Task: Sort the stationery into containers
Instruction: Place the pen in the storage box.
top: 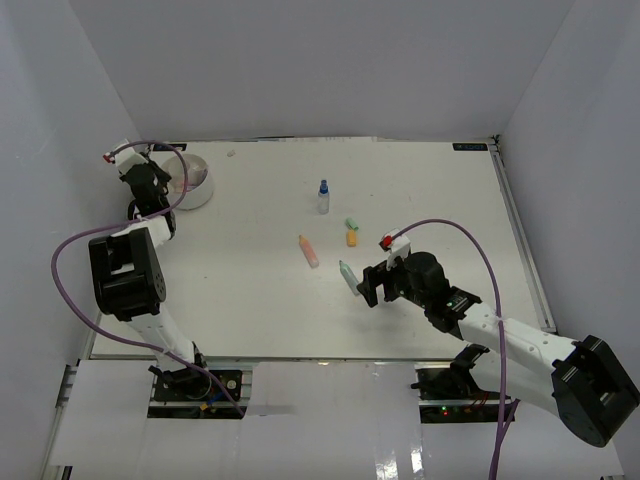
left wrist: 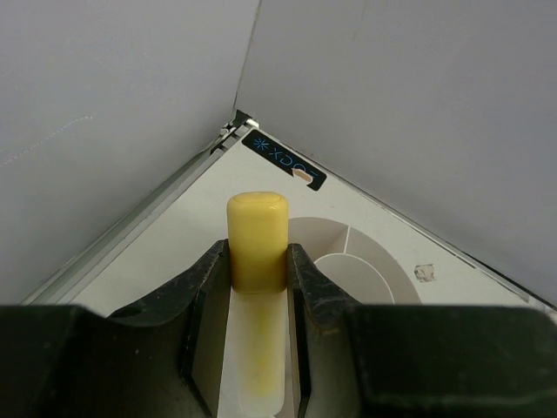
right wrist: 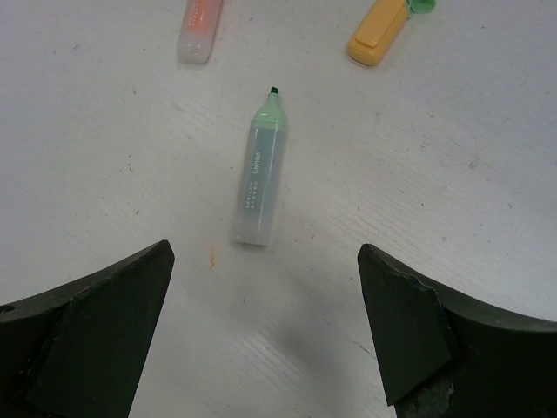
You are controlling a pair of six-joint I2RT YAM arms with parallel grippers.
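White tabletop (top: 250, 310) is boxed in by plain white walls (top: 300, 60).

Lower right of the top view: right pincer (top: 366, 287) is held low over the surface, jaws spread wide, nothing gripped. In the right wrist view the teal marker (right wrist: 260, 181) is seen lying flat just ahead of the pincer, centred between the two fingers and untouched. Its long axis runs nearly up-down in that frame, nib end toward the top and tilted slightly right, so the jaws are set across the barrel, not along it. Judged: a short advance and descent is called for before closing, with little or no wrist roll. The right arm is clearly the nearer one for this item.

Further out, a pink marker (top: 308, 251) is laid near frame centre. An orange marker (top: 352, 238) and a small green block (top: 351, 223) are seen just beyond it, then a blue-capped bottle (top: 323, 196) standing upright. All are well apart from the tub.

Upper left of the top view: left pincer (top: 143, 175) is positioned beside the white tub (top: 203, 182). In the left wrist view a yellow marker (left wrist: 258, 239) is clamped between narrow jaws, cap end projecting past the fingertips. Tub dividers are seen centre right of that frame, so the marker is judged to be at the rim. Whether it is over a compartment cannot be told.
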